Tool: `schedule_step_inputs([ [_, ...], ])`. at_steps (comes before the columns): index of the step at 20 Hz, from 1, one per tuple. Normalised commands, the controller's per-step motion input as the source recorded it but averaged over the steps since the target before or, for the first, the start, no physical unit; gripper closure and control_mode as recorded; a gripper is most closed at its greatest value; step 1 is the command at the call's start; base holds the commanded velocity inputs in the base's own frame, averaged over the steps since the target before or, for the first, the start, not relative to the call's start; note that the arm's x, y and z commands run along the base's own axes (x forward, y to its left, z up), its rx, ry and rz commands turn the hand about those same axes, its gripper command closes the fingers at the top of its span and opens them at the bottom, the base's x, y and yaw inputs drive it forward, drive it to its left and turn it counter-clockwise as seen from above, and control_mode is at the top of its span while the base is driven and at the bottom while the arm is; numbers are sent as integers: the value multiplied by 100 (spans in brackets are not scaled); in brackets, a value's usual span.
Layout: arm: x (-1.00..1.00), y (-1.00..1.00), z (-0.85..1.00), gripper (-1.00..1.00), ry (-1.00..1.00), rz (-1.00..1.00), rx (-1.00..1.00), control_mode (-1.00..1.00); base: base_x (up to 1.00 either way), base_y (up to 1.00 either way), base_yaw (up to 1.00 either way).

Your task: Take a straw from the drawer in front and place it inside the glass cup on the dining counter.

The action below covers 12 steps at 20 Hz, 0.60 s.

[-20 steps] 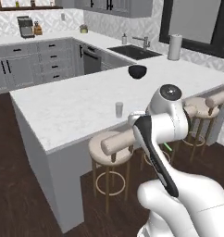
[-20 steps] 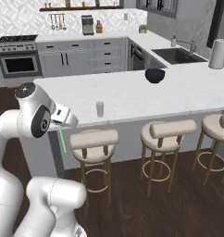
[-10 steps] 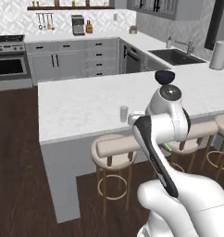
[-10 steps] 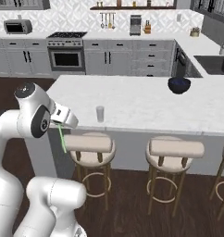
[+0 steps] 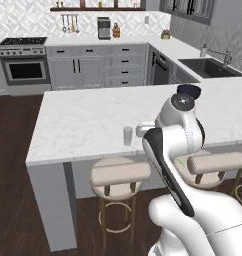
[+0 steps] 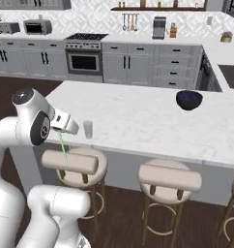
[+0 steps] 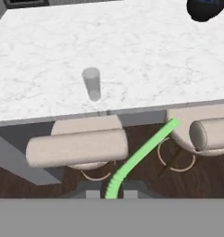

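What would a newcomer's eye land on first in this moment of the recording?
The bright-green straw stands out at once, held in the shut gripper and reaching out over the stools below the counter edge. Next comes the small glass cup, standing upright and empty near the front edge of the white marble dining counter. Farther back on that counter sits a dark bowl.
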Motion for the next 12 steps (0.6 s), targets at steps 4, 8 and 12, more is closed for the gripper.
schedule_step_inputs([
  [4, 0, 0, 0, 100, 0, 0, 0, 100, 91, 0, -7],
  [8, 0, 0, 0, 100, 0, 0, 0, 100, 85, 1, -33],
  [12, 0, 0, 0, 100, 0, 0, 0, 100, 79, 19, -43],
])
